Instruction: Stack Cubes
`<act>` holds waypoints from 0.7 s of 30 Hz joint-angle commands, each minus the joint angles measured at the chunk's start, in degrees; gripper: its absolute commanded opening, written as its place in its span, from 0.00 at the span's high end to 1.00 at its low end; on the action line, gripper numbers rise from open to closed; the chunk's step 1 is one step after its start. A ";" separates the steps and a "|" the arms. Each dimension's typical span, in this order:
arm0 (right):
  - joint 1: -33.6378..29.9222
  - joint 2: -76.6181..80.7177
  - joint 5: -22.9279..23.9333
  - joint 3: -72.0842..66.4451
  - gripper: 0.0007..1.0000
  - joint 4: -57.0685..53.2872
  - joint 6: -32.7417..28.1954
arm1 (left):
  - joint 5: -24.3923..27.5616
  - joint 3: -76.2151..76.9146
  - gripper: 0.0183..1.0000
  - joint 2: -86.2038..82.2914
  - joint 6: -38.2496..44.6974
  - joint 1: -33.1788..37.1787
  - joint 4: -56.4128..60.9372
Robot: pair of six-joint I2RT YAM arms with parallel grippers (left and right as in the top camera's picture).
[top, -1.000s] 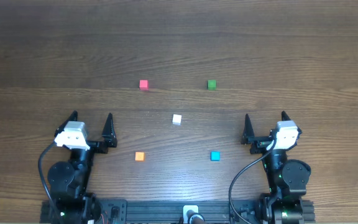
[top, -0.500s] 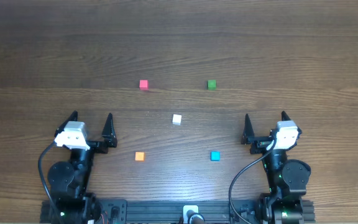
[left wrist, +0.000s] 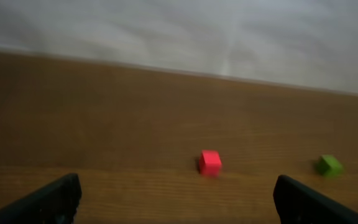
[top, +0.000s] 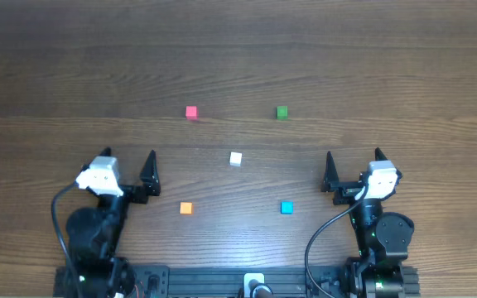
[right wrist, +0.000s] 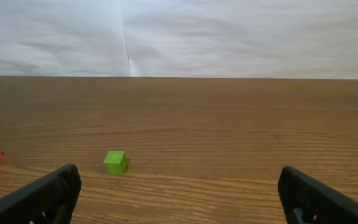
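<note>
Dark brown wood-grain tabletop (top: 387, 50) fills the top view, and a pale, plain backdrop (right wrist: 229, 37) rises behind its far edge in the wrist views.

At the left, the left arm's black two-finger gripper (top: 129, 159) sits near its base with its fingers spread wide apart and nothing between them. It is well apart from every cube. Its wrist view looks out between the two finger tips at open wood.

Just right of that gripper, near the front of the table, lies a small orange cube (top: 186, 208). Farther back and slightly to the right sits a small pink-red cube (top: 191, 112), which also shows in the left wrist view (left wrist: 209, 162) flat on the wood. A small white cube (top: 236, 158) rests near the middle of the table, between the front pair and the back pair.

To the right of it, a small green cube (top: 281, 112) lies at the back, level with the pink-red one and well apart from it. A small blue cube (top: 286, 207) lies toward the front, level with the orange one. All five cubes sit singly on the table, none touching another and none stacked.

At the right, the right arm's black two-finger gripper (top: 354, 157) sits near its base, its fingers likewise held wide apart and holding nothing. The blue cube is the one nearest to it.
</note>
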 commanded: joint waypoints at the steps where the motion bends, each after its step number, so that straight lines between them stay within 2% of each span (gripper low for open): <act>1: -0.37 -0.44 -0.46 -0.33 0.01 -0.22 0.11 | 2.05 17.97 0.00 21.90 -3.76 -2.86 -1.77; 3: -0.37 -0.44 -0.46 -0.33 0.01 -0.22 0.13 | 3.17 27.02 0.00 31.30 -3.80 -3.78 -5.97; 4: -0.37 -0.44 -0.46 -0.33 0.01 -0.22 0.13 | 3.43 36.72 0.00 40.37 -4.04 -4.92 -11.96; 11: -0.37 -0.44 -0.46 -0.33 0.01 -0.22 0.13 | 3.34 71.87 0.00 71.87 -4.04 -8.57 -38.23; 12: -0.37 -0.44 -0.46 -0.33 0.01 -0.22 0.13 | 3.37 80.52 0.00 80.24 -4.04 -9.14 -44.96; 16: -0.37 -0.44 -0.46 -0.33 0.01 -0.22 0.13 | 3.41 91.23 0.01 92.76 -4.04 -10.27 -53.09; 21: -0.37 -0.44 -0.46 -0.33 0.01 -0.22 0.13 | 3.80 93.33 0.02 104.32 -6.51 -12.85 -54.82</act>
